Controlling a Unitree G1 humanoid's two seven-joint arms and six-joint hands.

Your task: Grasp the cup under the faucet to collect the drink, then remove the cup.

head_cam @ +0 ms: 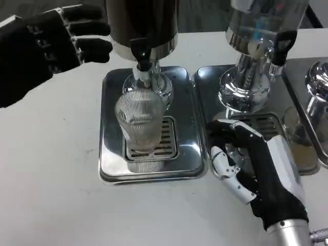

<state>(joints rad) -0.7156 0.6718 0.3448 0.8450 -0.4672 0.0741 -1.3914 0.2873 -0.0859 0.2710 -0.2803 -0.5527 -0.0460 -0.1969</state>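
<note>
A ribbed clear glass cup [140, 122] stands on the drip grate of the left steel tray [111, 164], directly below the black faucet [142, 57] of the dark dispenser. My left hand [48, 48] hovers at the upper left, fingers spread toward the dispenser body and holding nothing. Near the front right, my right hand [251, 166] rests by the corner between the two trays with its fingers apart, a short gap right of the cup and not touching it.
A second dispenser [256, 46] with a clear tank stands on its own steel tray [205, 82] to the right. A third chrome unit [318, 82] sits at the far right edge. White tabletop stretches to the left and front.
</note>
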